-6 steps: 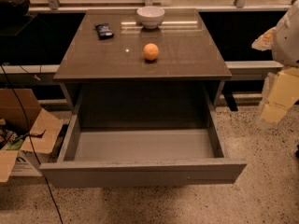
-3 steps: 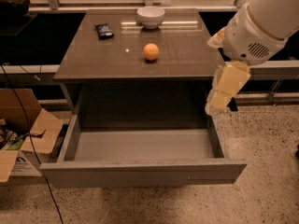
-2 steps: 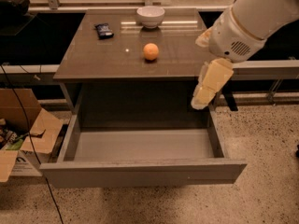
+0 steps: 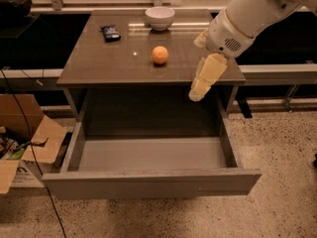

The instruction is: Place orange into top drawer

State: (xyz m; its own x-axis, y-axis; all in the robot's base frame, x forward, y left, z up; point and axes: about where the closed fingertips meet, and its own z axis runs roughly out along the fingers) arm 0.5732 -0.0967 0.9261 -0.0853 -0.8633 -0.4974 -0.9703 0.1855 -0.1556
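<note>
The orange (image 4: 159, 54) sits on the brown cabinet top (image 4: 109, 58), near the middle, in front of the white bowl (image 4: 159, 17). The top drawer (image 4: 148, 182) is pulled fully out below it, with its grey floor bare. My gripper (image 4: 199, 87) hangs from the white arm at the right, over the cabinet's front right edge. It is to the right of the orange, slightly nearer the camera, and apart from it. It holds nothing that I can see.
A small dark packet (image 4: 110, 31) lies at the back left of the cabinet top. An open cardboard box (image 4: 27, 138) and a black cable (image 4: 20, 118) are on the floor to the left. Speckled floor lies to the right.
The arm has swung in from the right edge of the view and moved left toward the orange. The orange, bowl and drawer have not moved.
</note>
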